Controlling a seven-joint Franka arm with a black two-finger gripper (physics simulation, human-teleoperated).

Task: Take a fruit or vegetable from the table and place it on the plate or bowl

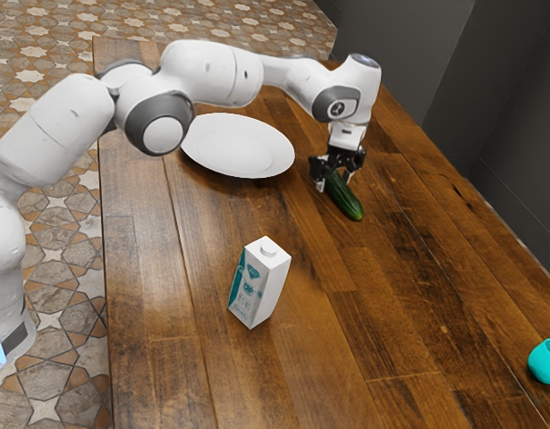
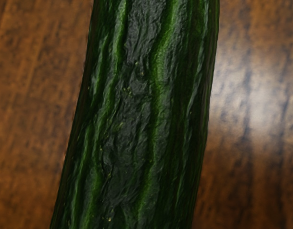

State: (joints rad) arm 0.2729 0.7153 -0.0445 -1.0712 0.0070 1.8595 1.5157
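The hand is seen lowered over the end of the cucumber that lies nearer the plate, with the wrist pointing straight down. Its two black fingers are spread, one on each side of that end, and the gap between them looks wider than the cucumber itself. No firm pinch can be made out.

The cucumber is laid flat on the wooden tabletop, slanted so that its far end points toward the exterior view's lower right. It is placed just beside the white plate, off the plate's rim on the exterior view's right, and no contact between the two is seen. The plate is set flat on the tabletop, partly covered in the exterior view by the arm's white links.

In the wrist view the cucumber is shown directly under the hand. Its dark green skin is ridged and wrinkled along its length, and brown wood is seen on both sides of it.

A white and teal carton is stood upright nearer the camera, well apart from the cucumber. A teal object is cut off by the exterior view's right edge, and what it is cannot be told.
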